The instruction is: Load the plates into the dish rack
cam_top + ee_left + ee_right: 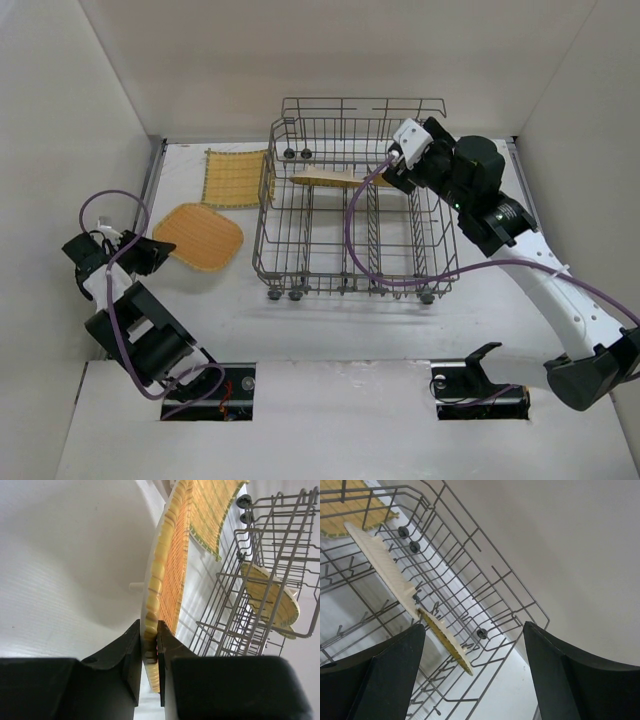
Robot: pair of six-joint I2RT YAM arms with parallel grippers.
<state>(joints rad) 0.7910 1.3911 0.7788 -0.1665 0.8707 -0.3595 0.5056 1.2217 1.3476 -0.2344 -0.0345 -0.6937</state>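
A flat orange-tan rounded-square bamboo plate (200, 237) sits low over the white worktop (330, 330), near the left side of the large grey wire dish rack (262, 215). Whether it rests on the surface or just clears it, I cannot tell. The left hand (149, 645) is pressed together on the plate's near rim, pinching the thin edge, so the plate runs straight out ahead of it. It looks light, stiff and thin. The ribbed weave should give grip, and the rim seems the sensible hold. A pale yellow striped plate (235, 177) lies further back, just beside the rack. Two more pale plates (385, 575) sit inside the rack among the tines. The right hand (398, 160) hovers above them, spread wide and holding nothing.
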